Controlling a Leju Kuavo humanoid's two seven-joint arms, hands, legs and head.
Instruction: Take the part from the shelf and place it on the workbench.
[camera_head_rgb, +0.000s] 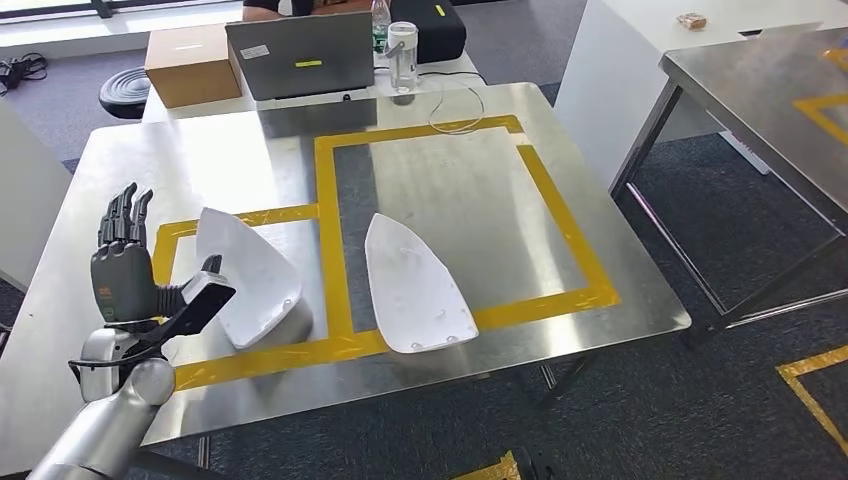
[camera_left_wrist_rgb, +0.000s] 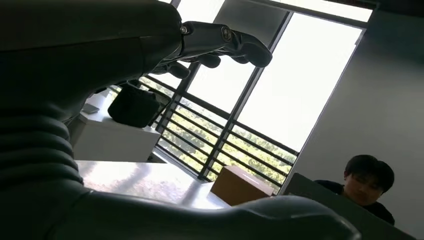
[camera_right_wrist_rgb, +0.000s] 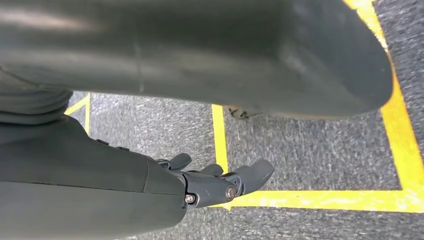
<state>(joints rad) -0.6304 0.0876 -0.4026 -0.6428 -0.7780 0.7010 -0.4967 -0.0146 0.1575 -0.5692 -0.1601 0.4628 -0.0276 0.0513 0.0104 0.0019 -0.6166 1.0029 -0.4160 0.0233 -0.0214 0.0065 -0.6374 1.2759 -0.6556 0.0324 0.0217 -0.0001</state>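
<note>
I saw two white, smooth, teardrop-shaped parts lying on the brushed steel workbench (camera_head_rgb: 480, 200), inside the yellow tape outlines. The left part (camera_head_rgb: 248, 275) sat tilted, one edge raised; the right part (camera_head_rgb: 415, 285) lay flat in the bigger square. My left hand (camera_head_rgb: 135, 270) stood upright just beside the left part, fingers straight and apart, thumb spread, holding nothing. My right hand (camera_right_wrist_rgb: 220, 182) hung over grey carpet (camera_right_wrist_rgb: 310, 150) with yellow floor tape (camera_right_wrist_rgb: 320, 199), fingers loosely extended and empty.
</note>
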